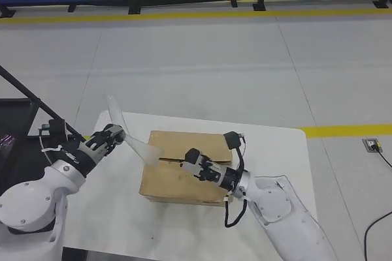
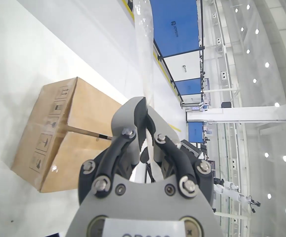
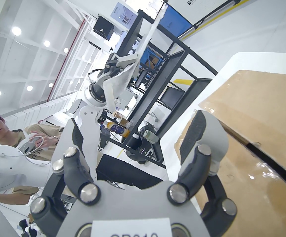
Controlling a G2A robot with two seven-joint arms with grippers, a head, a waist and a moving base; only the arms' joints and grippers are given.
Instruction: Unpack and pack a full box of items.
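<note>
Left gripper (image 2: 146, 110) pinches film (image 2: 143, 50); right gripper (image 3: 136, 117) gapes wide, empty, over box (image 3: 256, 114). Best grip film's free end with right gripper.

The cardboard box (image 1: 183, 147) fills the middle of the tabletop (image 1: 274, 163), and its far side is close to the far edge, so little room is left there. Between the box and the right edge the surface lies bare and wide, and a narrower bare strip runs along the far edge. Toward the left edge the left pincer (image 1: 119, 135), clamped on a translucent sheet (image 1: 138, 147), hangs above the surface. The sheet slants from it over the box's left top and bars that side. The right pincer (image 1: 188, 161), fingers apart, hovers over the box top. A black frame (image 1: 10, 127) stands just beyond the left edge.
</note>
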